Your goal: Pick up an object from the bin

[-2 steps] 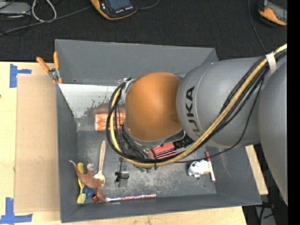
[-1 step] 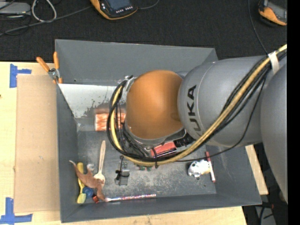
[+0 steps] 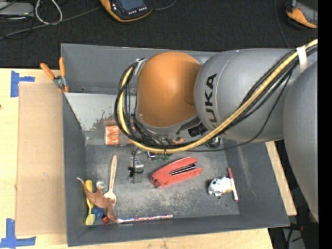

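Bare bin floor [image 3: 197, 204] lies beneath the pincer [image 3: 136, 170] (apart or together, I cannot tell), between wooden spoon [image 3: 112, 176] and red tool [image 3: 175, 171], so closing may catch nothing.

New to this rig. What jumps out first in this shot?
The arm's orange wrist cover dominates, hanging over the back half of the bin, with the gripper low over the floor beneath it. Next, the red slotted thing mid-floor, just beside the gripper, and a small heap in the view's lower left corner.
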Robot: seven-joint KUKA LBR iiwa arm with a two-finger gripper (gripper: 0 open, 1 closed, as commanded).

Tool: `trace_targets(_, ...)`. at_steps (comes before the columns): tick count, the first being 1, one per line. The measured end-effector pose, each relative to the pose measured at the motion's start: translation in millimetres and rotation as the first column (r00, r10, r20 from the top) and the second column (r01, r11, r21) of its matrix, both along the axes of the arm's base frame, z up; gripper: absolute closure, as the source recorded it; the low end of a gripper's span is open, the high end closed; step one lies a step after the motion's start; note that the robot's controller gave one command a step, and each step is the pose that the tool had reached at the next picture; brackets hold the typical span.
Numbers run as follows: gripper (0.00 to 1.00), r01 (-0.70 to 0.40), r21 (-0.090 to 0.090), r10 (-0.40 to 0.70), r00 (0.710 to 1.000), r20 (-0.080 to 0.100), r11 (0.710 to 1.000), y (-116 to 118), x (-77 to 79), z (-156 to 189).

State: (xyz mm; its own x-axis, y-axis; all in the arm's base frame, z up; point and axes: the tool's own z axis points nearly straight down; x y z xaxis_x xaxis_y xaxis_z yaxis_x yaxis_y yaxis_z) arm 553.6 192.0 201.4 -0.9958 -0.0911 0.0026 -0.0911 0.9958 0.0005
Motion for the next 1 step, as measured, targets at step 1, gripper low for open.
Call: trace_targets(1,0.0,0.09,-0.002,-0.09,0.996,-0.003,0.996,-52.6,4.2,4.9)
